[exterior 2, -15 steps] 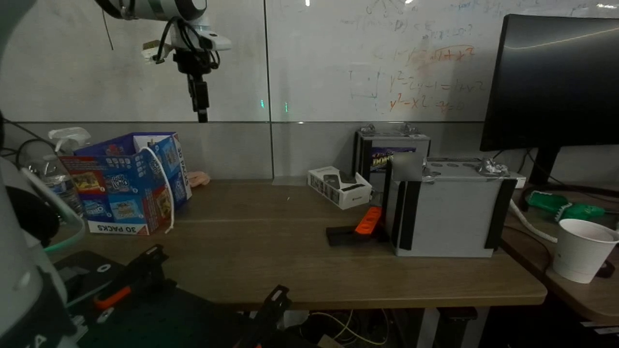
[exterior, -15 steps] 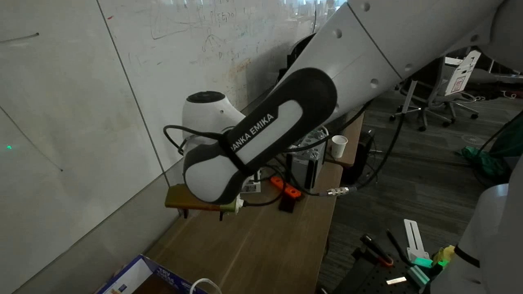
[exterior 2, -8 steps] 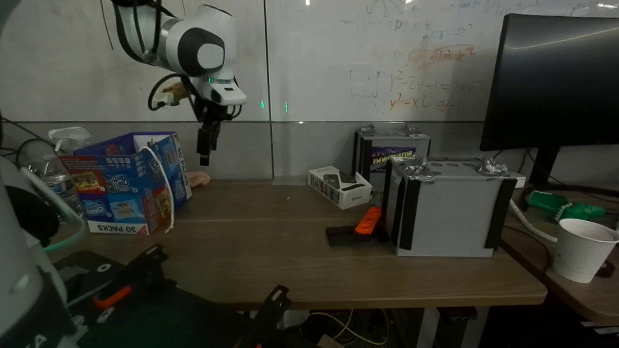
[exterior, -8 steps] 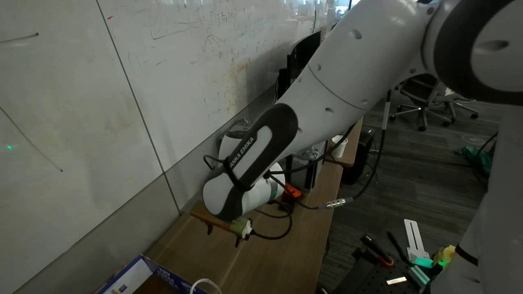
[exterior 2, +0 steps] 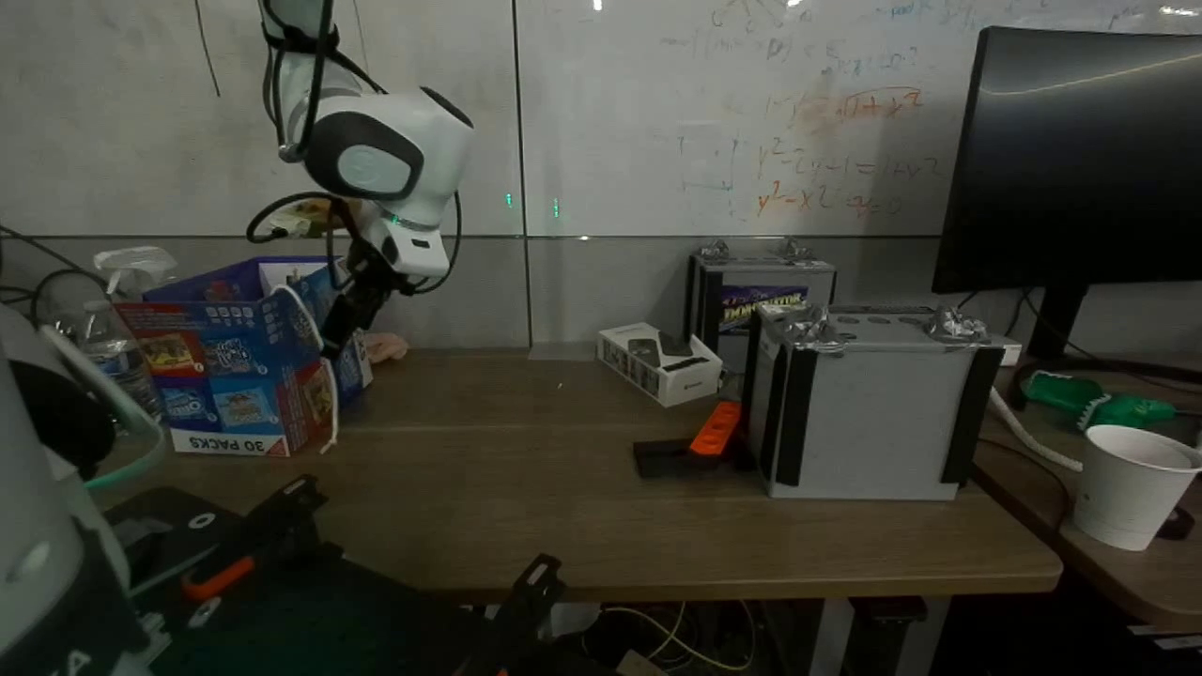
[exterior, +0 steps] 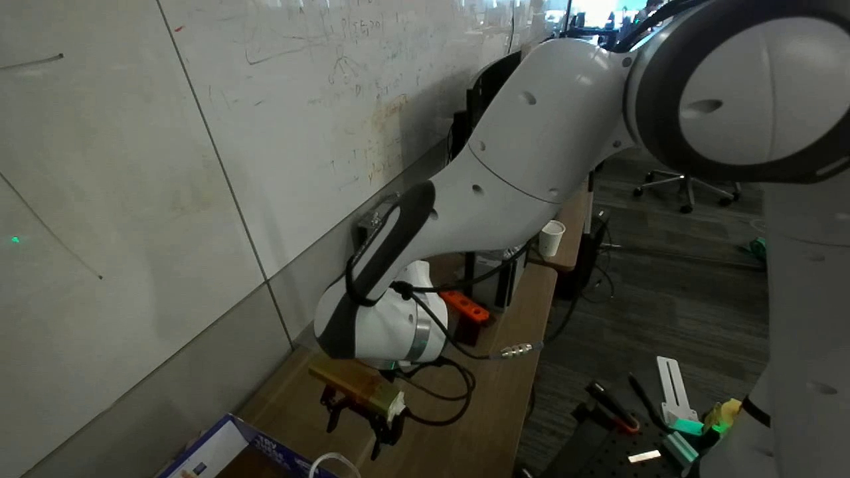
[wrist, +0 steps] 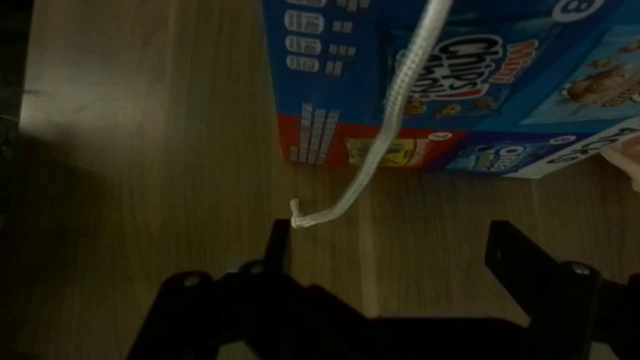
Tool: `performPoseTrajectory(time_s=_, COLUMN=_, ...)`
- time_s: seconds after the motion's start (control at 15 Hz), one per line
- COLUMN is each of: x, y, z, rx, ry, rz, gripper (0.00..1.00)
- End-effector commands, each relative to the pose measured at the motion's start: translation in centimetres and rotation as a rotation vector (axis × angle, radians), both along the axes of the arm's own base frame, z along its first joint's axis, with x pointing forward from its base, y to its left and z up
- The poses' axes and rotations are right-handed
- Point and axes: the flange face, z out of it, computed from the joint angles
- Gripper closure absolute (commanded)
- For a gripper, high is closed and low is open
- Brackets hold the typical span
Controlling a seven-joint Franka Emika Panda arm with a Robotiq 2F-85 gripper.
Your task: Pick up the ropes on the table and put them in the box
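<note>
While your fingers stand spread wide in the wrist view, with the desk showing between them, the white rope runs down the printed wall of the box and crooks at its tip. That tip sits right by the finger on the left of that view; can't tell if they touch.

You've got the rope draped over the box rim in an exterior view, lower end dangling outside, close to the desk top; how much lies inside is hidden. The box stands on the desk open side up, blue and red. Your fingers slant down beside it there and cross in front of the rope, contact unclear.

In an exterior view, your arm reaches down over the desk, and the bottom of the view cuts off the box, a loop of rope arching at its rim.

Farther along the desk you get a small white carton, an orange piece and two foil-topped grey devices. Past those: paper cup, dark monitor. Whiteboard behind, scribbled on.
</note>
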Motion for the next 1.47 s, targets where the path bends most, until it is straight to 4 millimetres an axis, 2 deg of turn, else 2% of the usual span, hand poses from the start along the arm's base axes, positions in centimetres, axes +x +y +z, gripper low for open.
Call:
performPoseTrajectory(time_s=0.0, x=0.2, y=0.4, z=-1.1, rx=0.084, ry=0.059, rz=0.020, gripper=0.00)
performPoseTrajectory(time_s=0.53, x=-0.3, y=0.5, z=-3.9, rx=0.198, ry=0.129, rz=0.134, gripper=0.00)
performPoseTrajectory(time_s=1.27, x=1.4, y=0.0, z=-5.1, rx=0.287, ry=0.131, rz=0.171, gripper=0.00)
performPoseTrajectory(time_s=1.33, x=1.5, y=-0.1, z=-5.2, rx=0.289, ry=0.128, rz=0.174, gripper=0.03)
performPoseTrajectory(time_s=1.4, x=1.5, y=-0.1, z=-5.1, rx=0.288, ry=0.119, rz=0.181, gripper=0.27)
